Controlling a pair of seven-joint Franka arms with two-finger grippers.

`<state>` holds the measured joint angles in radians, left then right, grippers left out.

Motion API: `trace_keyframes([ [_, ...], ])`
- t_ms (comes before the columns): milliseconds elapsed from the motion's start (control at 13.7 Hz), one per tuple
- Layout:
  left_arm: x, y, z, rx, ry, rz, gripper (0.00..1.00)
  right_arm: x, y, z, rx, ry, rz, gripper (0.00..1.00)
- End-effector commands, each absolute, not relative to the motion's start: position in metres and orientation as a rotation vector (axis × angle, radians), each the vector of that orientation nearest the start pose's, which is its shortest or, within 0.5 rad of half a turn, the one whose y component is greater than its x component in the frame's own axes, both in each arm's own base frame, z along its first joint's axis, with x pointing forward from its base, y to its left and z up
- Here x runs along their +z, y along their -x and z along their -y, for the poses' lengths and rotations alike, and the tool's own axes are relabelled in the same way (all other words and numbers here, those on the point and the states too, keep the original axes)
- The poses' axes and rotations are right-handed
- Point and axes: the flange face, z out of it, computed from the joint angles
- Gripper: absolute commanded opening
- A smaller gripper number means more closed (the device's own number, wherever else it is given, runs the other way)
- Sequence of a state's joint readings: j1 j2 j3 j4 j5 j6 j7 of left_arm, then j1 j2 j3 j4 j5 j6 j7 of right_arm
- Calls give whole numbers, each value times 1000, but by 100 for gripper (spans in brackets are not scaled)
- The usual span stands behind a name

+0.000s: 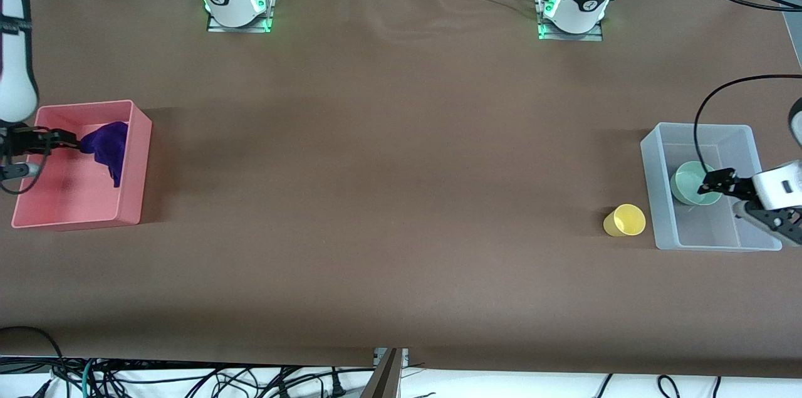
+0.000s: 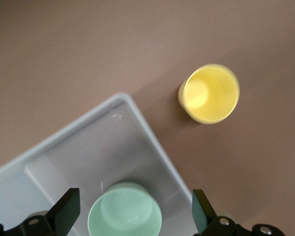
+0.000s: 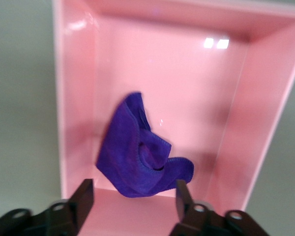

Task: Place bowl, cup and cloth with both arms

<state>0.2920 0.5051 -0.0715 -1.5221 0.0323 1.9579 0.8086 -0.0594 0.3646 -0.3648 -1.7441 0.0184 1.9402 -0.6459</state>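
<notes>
The purple cloth [image 1: 106, 146] lies crumpled in the pink bin [image 1: 135, 163], against its wall, and shows in the right wrist view [image 3: 135, 155]. My right gripper [image 1: 67, 141] is open over that bin, its fingers [image 3: 83, 199] apart and empty well above the cloth. The mint-green bowl [image 1: 691, 183] stands upright in the clear grey bin [image 1: 659, 197]. My left gripper [image 1: 715, 183] is open high above the bowl [image 2: 125, 214], not touching it. The yellow cup [image 1: 624, 220] stands upright on the table beside the grey bin, and shows in the left wrist view [image 2: 210, 93].
The pink bin [image 3: 226, 162] stands at the right arm's end of the table, the grey bin [image 2: 137, 118] at the left arm's end. A black cable [image 1: 698, 135] hangs over the grey bin. Brown tabletop [image 1: 388, 185] lies between the bins.
</notes>
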Motion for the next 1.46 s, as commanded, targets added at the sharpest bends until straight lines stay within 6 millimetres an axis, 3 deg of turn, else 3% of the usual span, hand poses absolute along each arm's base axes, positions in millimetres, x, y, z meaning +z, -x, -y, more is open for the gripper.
trace_keyframes([
  [0,364,-692,-89,156,2878,-1108,100,432,-600,188,239,3129,306,100],
  [146,347,-697,-64,195,2794,-1234,100,470,-608,150,221,3145,214,100],
  [366,304,-713,-72,62,2758,-1284,100,518,-606,91,107,3134,340,100],
  [585,264,-714,-72,66,2778,-1292,99,554,-591,52,81,3118,414,100],
  [732,239,-709,-64,97,2823,-1299,82,561,-584,30,121,3133,197,100],
  [805,230,-706,-61,116,2836,-1304,67,560,-583,30,133,3136,115,100],
  [951,218,-704,-58,137,2843,-1313,23,562,-582,34,132,3143,108,100],
  [1024,218,-705,-58,135,2842,-1313,4,572,-579,33,101,3146,105,100],
  [1390,237,-709,-60,108,2841,-1299,0,594,-570,21,61,3161,140,100],
])
